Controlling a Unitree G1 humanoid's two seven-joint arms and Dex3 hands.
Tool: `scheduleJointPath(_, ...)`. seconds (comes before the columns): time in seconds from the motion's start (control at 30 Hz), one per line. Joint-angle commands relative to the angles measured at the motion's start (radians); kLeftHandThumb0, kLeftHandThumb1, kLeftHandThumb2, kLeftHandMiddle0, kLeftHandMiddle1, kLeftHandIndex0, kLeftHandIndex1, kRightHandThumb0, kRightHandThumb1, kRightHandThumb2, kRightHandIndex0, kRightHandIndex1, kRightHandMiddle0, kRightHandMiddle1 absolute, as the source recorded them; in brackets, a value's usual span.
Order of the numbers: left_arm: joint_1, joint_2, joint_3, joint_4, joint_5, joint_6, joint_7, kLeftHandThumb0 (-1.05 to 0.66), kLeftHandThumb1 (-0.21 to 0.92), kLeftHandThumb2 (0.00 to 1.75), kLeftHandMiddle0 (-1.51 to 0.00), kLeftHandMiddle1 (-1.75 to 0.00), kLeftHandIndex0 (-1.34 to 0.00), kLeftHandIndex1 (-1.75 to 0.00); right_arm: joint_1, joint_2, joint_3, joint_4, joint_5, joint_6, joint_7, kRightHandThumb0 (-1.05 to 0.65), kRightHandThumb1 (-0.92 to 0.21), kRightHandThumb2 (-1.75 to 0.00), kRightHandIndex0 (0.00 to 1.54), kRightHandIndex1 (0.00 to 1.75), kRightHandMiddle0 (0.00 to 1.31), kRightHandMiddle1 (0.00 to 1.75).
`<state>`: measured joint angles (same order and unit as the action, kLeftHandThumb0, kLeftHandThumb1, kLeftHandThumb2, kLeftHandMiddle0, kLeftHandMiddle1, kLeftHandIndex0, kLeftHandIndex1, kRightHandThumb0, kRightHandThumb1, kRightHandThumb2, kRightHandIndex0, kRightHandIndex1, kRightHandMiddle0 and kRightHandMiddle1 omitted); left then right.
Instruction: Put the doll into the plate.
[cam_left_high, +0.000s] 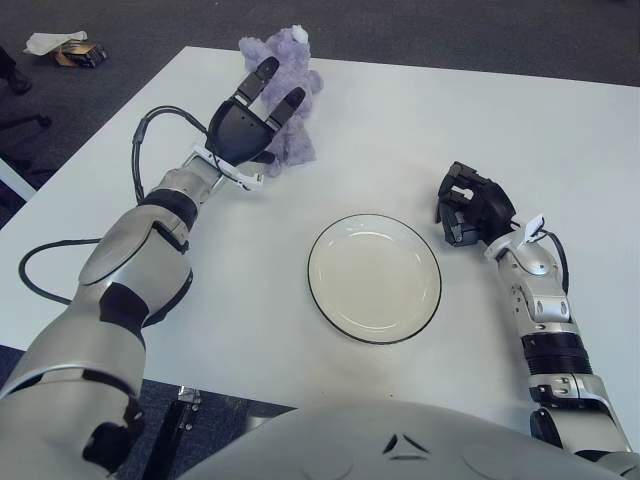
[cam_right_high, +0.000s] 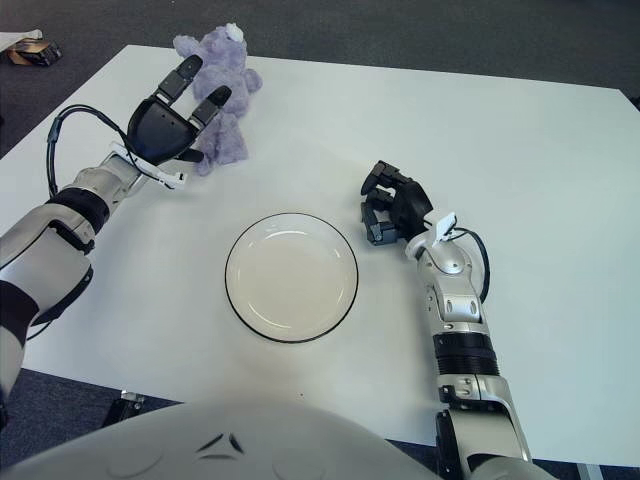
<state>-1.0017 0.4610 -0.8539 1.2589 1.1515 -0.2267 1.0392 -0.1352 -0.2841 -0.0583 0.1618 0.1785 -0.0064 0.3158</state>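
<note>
A purple plush doll (cam_left_high: 294, 62) sits at the table's far left. My left hand (cam_left_high: 262, 106) is spread open right in front of it, fingers overlapping the doll's body, back toward the camera, with nothing grasped. The white plate (cam_left_high: 374, 278) with a dark rim lies empty in the middle of the table. My right hand (cam_left_high: 462, 205) is just right of the plate, its fingers curled with nothing in them.
The white table (cam_left_high: 480, 120) stretches to the right and back. On the dark floor beyond the far left corner lie a small box (cam_left_high: 80, 56) and a white scrap (cam_left_high: 45, 42). A black cable (cam_left_high: 40, 255) loops off my left forearm.
</note>
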Motion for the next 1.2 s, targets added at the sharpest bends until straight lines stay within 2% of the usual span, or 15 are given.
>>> scheduleJointPath(0.0, -0.028, -0.009, -0.015, 0.008, 0.008, -0.006, -0.005, -0.55, 0.75, 0.85, -0.02, -0.01, 0.00, -0.38, 0.075, -0.007, 0.012, 0.084, -0.028, 0.065, 0.007, -0.02, -0.20, -1.44, 0.74, 1.75, 0.49, 1.65)
scheduleJointPath(0.07, -0.029, -0.015, -0.017, 0.010, 0.005, -0.007, -0.022, -0.55, 0.75, 0.84, -0.03, -0.02, 0.00, -0.40, 0.074, -0.009, 0.012, 0.086, -0.030, 0.063, 0.009, -0.02, -0.20, -1.44, 0.74, 1.75, 0.49, 1.65)
scheduleJointPath(0.1, -0.030, -0.018, -0.018, 0.011, 0.004, -0.007, -0.030, -0.54, 0.75, 0.84, -0.04, -0.03, 0.00, -0.42, 0.074, -0.009, 0.012, 0.086, -0.031, 0.063, 0.010, -0.01, -0.21, -1.43, 0.67, 1.75, 0.51, 1.68)
scheduleJointPath(0.23, -0.033, -0.031, -0.028, 0.012, 0.006, 0.004, -0.060, -0.51, 0.69, 0.86, -0.06, -0.04, 0.00, -0.45, 0.073, -0.012, 0.014, 0.086, -0.039, 0.065, 0.007, -0.01, -0.23, -1.42, 0.58, 1.75, 0.54, 1.73)
scheduleJointPath(0.33, -0.034, -0.035, -0.034, 0.012, 0.009, 0.010, -0.069, -0.50, 0.67, 0.87, -0.07, -0.05, 0.00, -0.45, 0.073, -0.012, 0.014, 0.086, -0.040, 0.065, 0.005, -0.01, -0.23, -1.42, 0.65, 1.75, 0.51, 1.69)
scheduleJointPath(0.4, -0.034, -0.040, -0.039, 0.012, 0.012, 0.014, -0.072, -0.49, 0.66, 0.89, -0.07, -0.06, 0.00, -0.44, 0.072, -0.012, 0.013, 0.087, -0.038, 0.065, 0.005, -0.01, -0.24, -1.41, 0.59, 1.75, 0.53, 1.72)
scheduleJointPath(0.67, -0.035, -0.052, -0.062, 0.016, 0.018, 0.022, -0.064, -0.21, 0.58, 1.13, -0.09, -0.12, 0.00, -0.52, 0.070, -0.009, 0.008, 0.093, -0.029, 0.060, 0.012, -0.01, -0.24, -1.41, 0.56, 1.75, 0.54, 1.74)
scheduleJointPath(0.77, -0.037, -0.055, -0.071, 0.018, 0.021, 0.025, -0.061, -0.13, 0.56, 1.22, -0.08, -0.19, 0.00, -0.57, 0.068, -0.008, 0.006, 0.096, -0.027, 0.058, 0.015, -0.01, -0.24, -1.42, 0.56, 1.75, 0.55, 1.74)
scheduleJointPath(0.83, -0.038, -0.056, -0.077, 0.020, 0.025, 0.028, -0.063, -0.08, 0.56, 1.26, -0.03, -0.31, 0.00, -0.62, 0.068, -0.008, 0.005, 0.097, -0.026, 0.058, 0.017, -0.01, -0.23, -1.42, 0.56, 1.75, 0.55, 1.74)
scheduleJointPath(1.0, -0.042, -0.056, -0.088, 0.023, 0.032, 0.042, -0.087, -0.13, 0.58, 1.23, 0.00, -0.41, 0.00, -0.74, 0.067, -0.008, 0.002, 0.100, -0.023, 0.057, 0.024, -0.01, -0.23, -1.42, 0.56, 1.75, 0.55, 1.74)
scheduleJointPath(1.17, -0.044, -0.059, -0.077, 0.025, 0.017, 0.047, -0.166, -0.24, 0.62, 1.15, 0.00, -0.49, 0.00, -0.83, 0.067, -0.009, -0.001, 0.102, -0.023, 0.055, 0.026, -0.01, -0.23, -1.42, 0.56, 1.75, 0.55, 1.74)
